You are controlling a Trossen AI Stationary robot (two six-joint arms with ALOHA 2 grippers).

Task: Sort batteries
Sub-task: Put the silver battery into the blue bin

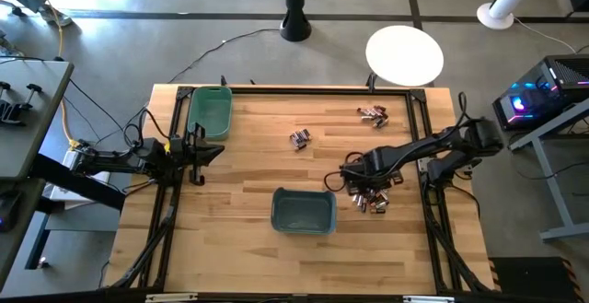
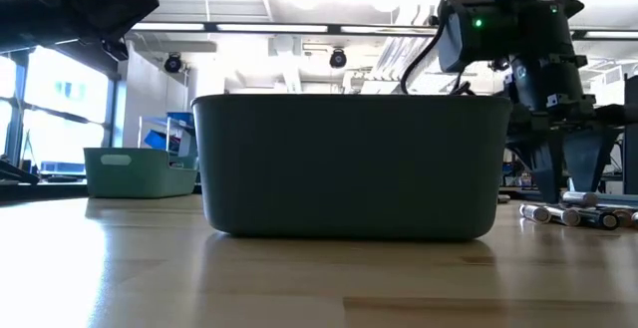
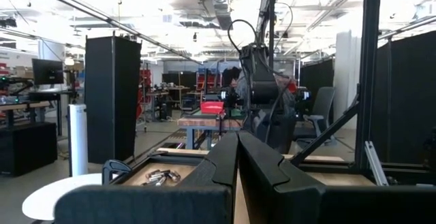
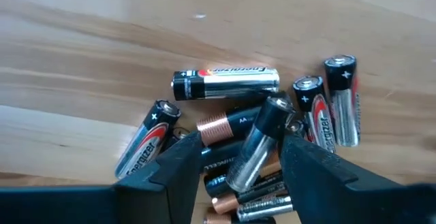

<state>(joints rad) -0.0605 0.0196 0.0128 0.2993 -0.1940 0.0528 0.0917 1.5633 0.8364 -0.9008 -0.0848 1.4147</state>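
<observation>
Right gripper (image 4: 235,159) low over the nearest pile of batteries (image 4: 252,149), fingers (image 4: 180,163) spread apart, one silvery cell (image 4: 262,142) standing tilted between them, not yet clamped. Seen from above, right gripper (image 1: 354,180) at about three o'clock from the table's middle, with the pile (image 1: 370,199) just beneath and beside it.

Likely trouble: tilted cell apt to pivot or squirt out on closing, since it leans across a copper-topped battery (image 4: 225,125) underneath. Closing could also pinch two cells together, or nudge neighbours into rolling. Round cells on smooth wood, so probably easy to scatter.

Outward from there: dark teal bin (image 1: 303,210) close by at nine o'clock of the pile, a short carry. Near wall of that bin fills the low view (image 2: 349,164), so a held cell would need lifting over the rim. Second cluster (image 1: 300,138) near the middle, third cluster (image 1: 373,114) toward one o'clock near the far edge. Green bin (image 1: 210,111) at ten o'clock, well apart.

Table's right frame rail (image 1: 425,156) near the pile at three o'clock; a rolling cell might reach it. Open wood at six o'clock.

Left gripper (image 1: 204,153) parked at nine o'clock by the green bin, fingers shut on nothing.
</observation>
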